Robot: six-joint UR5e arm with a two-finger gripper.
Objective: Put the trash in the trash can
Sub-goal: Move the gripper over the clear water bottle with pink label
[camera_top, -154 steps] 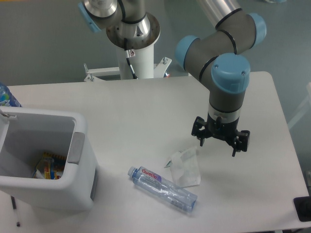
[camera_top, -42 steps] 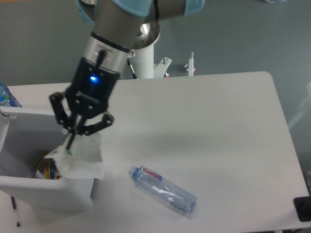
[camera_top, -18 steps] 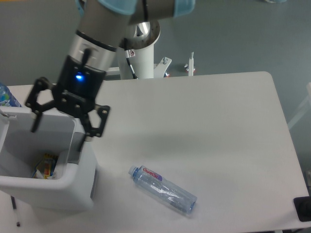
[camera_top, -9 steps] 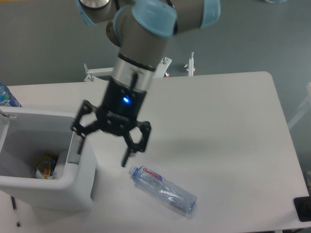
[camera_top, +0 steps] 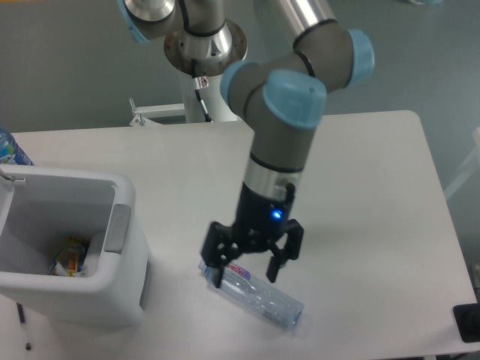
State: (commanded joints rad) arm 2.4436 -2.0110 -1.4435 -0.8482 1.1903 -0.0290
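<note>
At left on surface (camera_top: 375,187): trash can (camera_top: 124,196) holds colourful packet (camera_top: 67,256), whitish bag (camera_top: 93,251) | bottle (camera_top: 259,296) lying near front edge | end effector (camera_top: 246,266) spread wide, held well above bottle

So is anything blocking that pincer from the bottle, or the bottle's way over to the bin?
Nothing visible. The open pincer hangs right over the bottle, and only bare table lies between the bottle and the bin.
</note>
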